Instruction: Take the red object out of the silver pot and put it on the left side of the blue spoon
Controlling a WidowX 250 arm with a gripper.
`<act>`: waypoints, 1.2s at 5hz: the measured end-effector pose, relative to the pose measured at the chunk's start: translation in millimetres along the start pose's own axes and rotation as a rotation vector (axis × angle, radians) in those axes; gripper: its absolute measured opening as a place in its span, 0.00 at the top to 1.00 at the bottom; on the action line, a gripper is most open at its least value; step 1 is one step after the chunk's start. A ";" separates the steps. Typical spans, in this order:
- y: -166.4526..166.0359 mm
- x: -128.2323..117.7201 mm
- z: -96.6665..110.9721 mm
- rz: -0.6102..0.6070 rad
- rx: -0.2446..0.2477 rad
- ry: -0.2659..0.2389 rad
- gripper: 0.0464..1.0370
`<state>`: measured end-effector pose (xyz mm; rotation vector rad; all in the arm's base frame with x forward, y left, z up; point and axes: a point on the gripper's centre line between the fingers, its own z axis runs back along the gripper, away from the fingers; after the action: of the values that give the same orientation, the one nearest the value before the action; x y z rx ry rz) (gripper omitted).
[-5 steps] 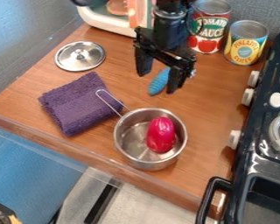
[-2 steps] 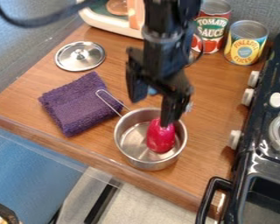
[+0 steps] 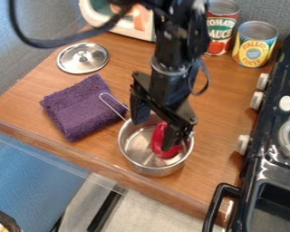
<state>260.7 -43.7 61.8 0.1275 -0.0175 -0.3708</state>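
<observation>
pincer (image 3: 153,135) lowered to pot (image 3: 148,169), pot near counter edge (image 3: 74,154), stove (image 3: 262,159) apart

The black arm (image 3: 171,47) has a thick, looping dark cable (image 3: 47,44).

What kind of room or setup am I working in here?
It looks like a toy or mock kitchen: a wooden counter beside a black stove with knobs and burners, food cans standing at the back, and a silver pot on the counter.
</observation>
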 end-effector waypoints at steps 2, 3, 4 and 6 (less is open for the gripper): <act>-1.6 14.5 -24.6 0.031 0.034 0.023 0.04; -2.3 19.9 -26.5 0.048 0.025 0.019 0.07; -3.0 20.4 -25.9 0.042 0.011 0.021 0.24; 33.5 32.1 40.3 0.091 -0.121 -0.042 0.24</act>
<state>301.0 -29.2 105.8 -0.0009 -0.0416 -0.2825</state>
